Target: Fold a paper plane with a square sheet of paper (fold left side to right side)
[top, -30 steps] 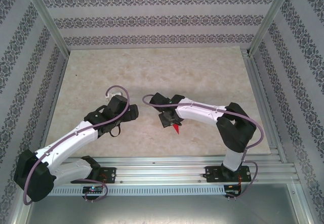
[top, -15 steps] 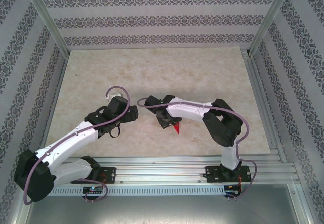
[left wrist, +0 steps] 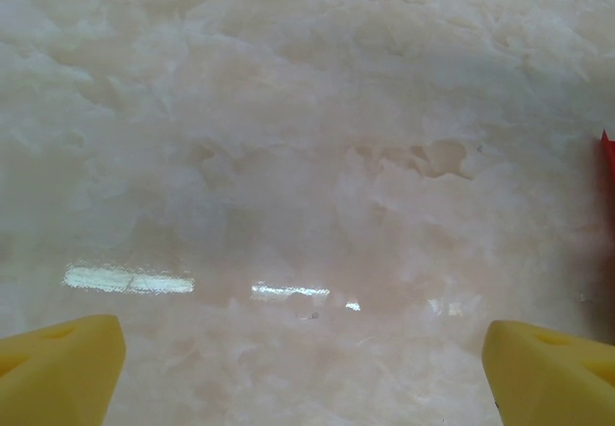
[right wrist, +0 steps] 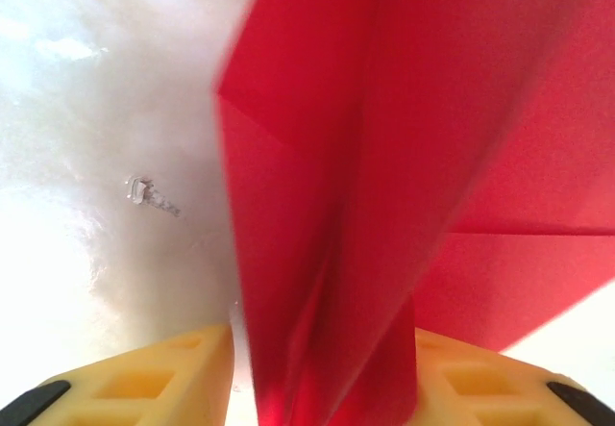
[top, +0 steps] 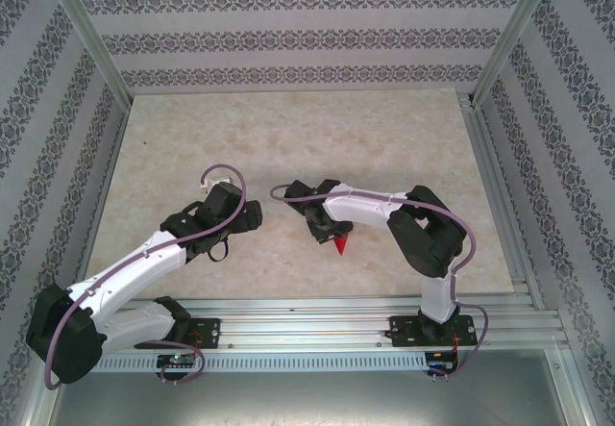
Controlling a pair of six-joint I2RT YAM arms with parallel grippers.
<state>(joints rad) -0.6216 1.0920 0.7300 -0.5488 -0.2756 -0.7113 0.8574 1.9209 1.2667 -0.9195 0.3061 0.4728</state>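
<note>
Right fingers [right wrist: 183, 373] stand open around folded paper plane [right wrist: 384, 109] (red, pointed). Left fingers [left wrist: 58, 368] spread wide, empty, above counter [left wrist: 288, 109].

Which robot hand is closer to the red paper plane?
Right. The right gripper has the paper plane between its fingers. The left gripper is open over bare table, off to the plane's left, not touching it.

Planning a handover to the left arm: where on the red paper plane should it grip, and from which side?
Probably the narrow folded keel of the paper plane, just beyond the right gripper that stands open around it, approached from the side away from the spread wing. There the layers stack stiff; the wing itself looks thin and floppy.
</note>
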